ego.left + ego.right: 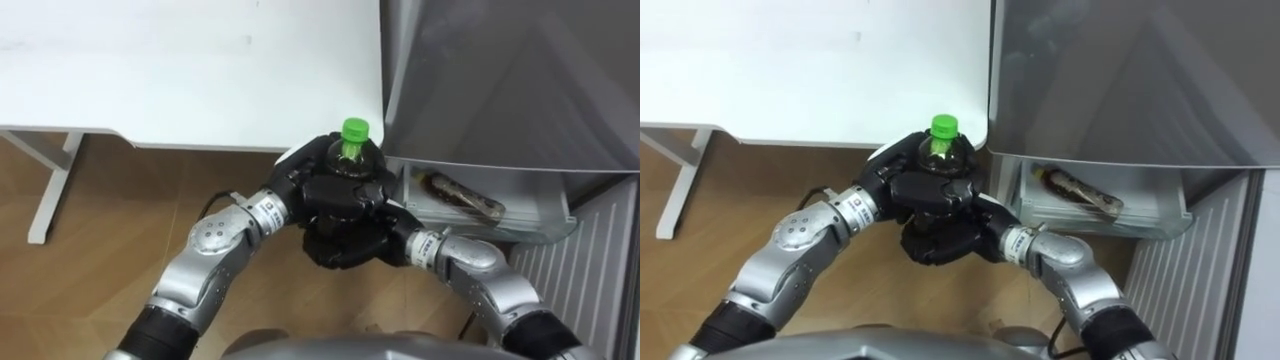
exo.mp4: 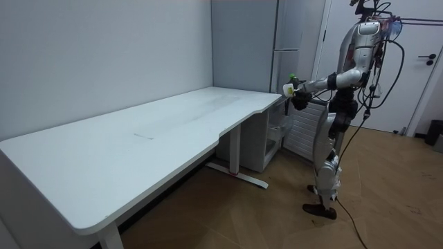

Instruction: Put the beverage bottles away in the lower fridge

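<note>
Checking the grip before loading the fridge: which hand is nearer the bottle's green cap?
Left. The left hand curls round the bottle just below the green cap; the right hand sits lower, beneath the left.

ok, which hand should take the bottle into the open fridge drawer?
Right, probably. Both hands clasp the green-capped bottle, left hand high, right hand below. The open drawer, a second bottle lying in it, sits to the robot's right; the left would have to cross over.
</note>
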{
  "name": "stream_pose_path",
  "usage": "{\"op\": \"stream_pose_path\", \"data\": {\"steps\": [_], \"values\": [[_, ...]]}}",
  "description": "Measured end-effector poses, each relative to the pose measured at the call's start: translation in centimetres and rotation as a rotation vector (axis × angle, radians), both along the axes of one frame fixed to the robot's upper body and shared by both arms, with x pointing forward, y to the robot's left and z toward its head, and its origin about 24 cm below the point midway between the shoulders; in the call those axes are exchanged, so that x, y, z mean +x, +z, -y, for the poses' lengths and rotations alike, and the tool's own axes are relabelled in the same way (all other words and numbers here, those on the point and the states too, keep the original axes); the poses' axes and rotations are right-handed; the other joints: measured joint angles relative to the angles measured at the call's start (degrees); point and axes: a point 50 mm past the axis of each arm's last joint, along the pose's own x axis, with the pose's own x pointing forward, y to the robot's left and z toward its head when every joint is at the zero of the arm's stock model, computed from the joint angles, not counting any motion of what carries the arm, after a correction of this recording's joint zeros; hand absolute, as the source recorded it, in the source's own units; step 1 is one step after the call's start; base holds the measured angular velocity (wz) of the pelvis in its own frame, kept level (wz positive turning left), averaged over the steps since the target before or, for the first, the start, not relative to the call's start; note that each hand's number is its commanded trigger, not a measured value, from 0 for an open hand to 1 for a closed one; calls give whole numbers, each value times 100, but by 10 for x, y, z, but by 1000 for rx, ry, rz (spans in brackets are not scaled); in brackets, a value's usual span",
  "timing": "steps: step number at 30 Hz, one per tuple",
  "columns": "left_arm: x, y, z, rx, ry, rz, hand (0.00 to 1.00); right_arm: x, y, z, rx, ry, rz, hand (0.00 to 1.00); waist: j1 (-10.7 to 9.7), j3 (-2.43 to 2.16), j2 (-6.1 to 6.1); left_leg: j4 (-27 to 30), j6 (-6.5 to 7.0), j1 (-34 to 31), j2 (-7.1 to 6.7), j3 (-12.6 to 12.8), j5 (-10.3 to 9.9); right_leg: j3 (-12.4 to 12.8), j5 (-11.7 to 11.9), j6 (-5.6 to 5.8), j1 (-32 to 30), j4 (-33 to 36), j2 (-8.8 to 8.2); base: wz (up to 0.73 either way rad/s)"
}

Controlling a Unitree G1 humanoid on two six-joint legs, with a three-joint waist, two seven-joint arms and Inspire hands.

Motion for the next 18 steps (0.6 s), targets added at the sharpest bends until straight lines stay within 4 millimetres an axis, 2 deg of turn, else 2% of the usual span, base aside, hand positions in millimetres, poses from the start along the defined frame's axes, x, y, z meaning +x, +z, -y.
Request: {"op": "stream_pose_path", "data": {"steps": [11,18], "values": [[1,3,-3,-3,-1,26,0,0,0,3,-5,1,-1,100,-30,0,7,-4,2,2,1,2,-1,-3,5,8,3,-1,0,0],[1,3,-5,13,0,35,0,0,0,2,-4,1,-2,100,-31,7,61,-42,3,4,0,-5,-1,-22,6,9,2,-1,29,0]]}}
